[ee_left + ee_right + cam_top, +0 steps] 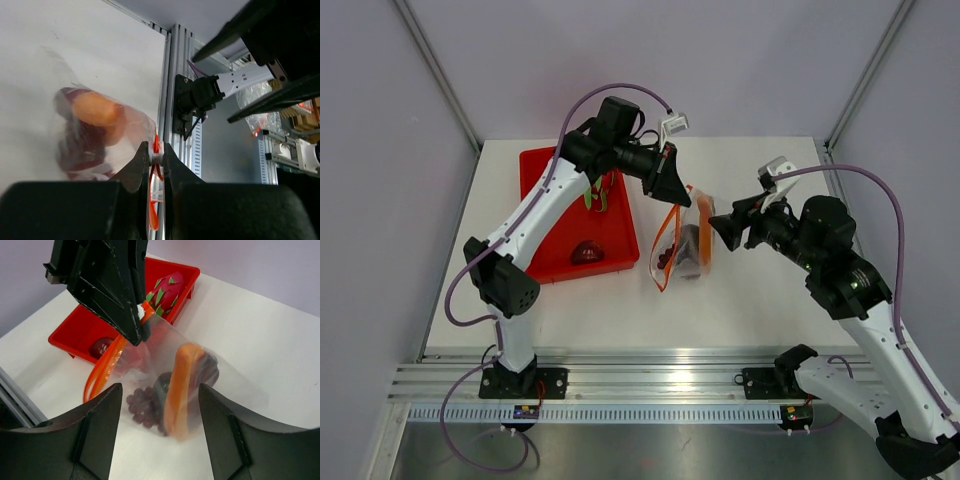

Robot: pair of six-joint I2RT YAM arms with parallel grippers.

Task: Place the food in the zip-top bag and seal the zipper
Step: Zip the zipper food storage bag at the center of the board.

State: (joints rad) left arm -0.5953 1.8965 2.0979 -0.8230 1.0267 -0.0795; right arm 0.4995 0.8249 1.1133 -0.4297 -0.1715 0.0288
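Your left end effector [672, 200] pinches the zipper [666, 243] at 12 o'clock. The right end effector [160, 389], spread, is at 3 o'clock.

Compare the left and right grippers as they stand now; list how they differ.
The left gripper is shut, pinching the zipper of the zip-top bag; the right gripper is open and holds nothing. The left gripper reaches the bag from the red bin's side, the right gripper from the opposite side. Both point at the bag, which holds food.
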